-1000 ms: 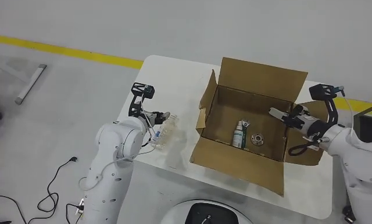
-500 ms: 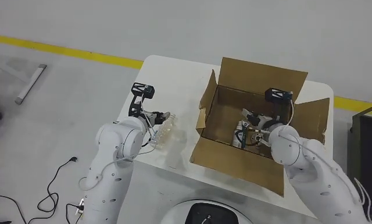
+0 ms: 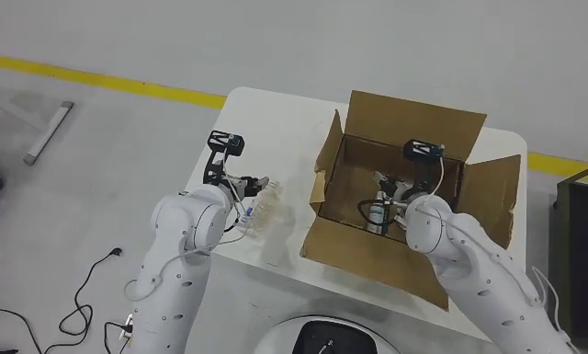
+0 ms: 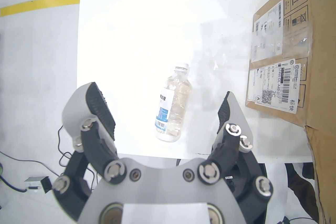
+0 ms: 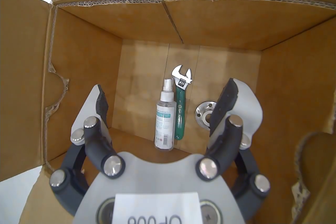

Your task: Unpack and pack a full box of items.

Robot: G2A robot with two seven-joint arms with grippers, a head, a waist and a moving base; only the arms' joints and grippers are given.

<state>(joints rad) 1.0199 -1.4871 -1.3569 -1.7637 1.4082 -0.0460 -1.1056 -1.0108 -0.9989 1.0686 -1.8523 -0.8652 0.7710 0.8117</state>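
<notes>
Spray bottle [image 5: 165, 117] lies on the cardboard box [image 5: 78, 64] floor, just beside the green wrench [image 5: 179, 109]. It looks light and slick, so its labelled body is probably the best grip. Right end effector [image 5: 166, 91] hovers above, spread wide. Left end effector [image 4: 160, 97] gapes over the water bottle [image 4: 172, 109] on the bench [image 4: 131, 25].

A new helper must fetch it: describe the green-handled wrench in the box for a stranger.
Look into the open brown cardboard box on the white table. On its floor the green-handled wrench lies between a white spray bottle and a round metal flange. Alone among them, it has a dark green handle and a silver open-ended head.
</notes>
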